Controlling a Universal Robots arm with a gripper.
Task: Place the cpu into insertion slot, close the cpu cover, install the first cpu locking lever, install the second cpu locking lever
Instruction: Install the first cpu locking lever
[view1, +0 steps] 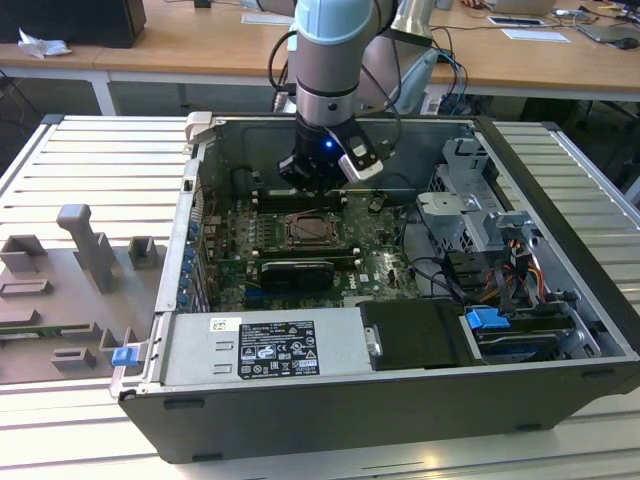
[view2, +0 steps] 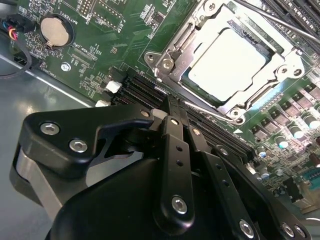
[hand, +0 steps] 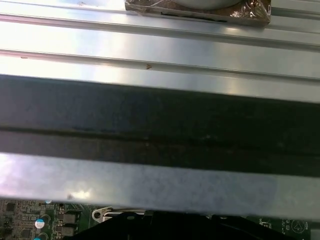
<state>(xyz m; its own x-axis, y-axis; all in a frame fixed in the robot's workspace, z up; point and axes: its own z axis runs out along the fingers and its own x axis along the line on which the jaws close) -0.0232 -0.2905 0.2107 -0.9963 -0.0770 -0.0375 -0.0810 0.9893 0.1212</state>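
The cpu (view2: 226, 58) is lying in the slot (view2: 172, 59) under the cover (view2: 280, 62); the gripper (view2: 170, 107), jaws closed and empty, is hovering at its 12 o'clock.

You are looking at a robotics lab or workshop: an opened black desktop computer case (view1: 400, 300) lies on a ribbed aluminium table (view1: 90, 160), grey moulded fixtures (view1: 80, 250) sit beside it, and wooden office desks (view1: 200, 45) stand behind.

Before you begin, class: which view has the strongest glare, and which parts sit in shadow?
First wrist view: glare whitens the ribbed metal surface, with a dark band beneath. Second wrist view: the cpu reflects pale light; the gripper's black body is dim. Exterior view: the case interior is shadowed.
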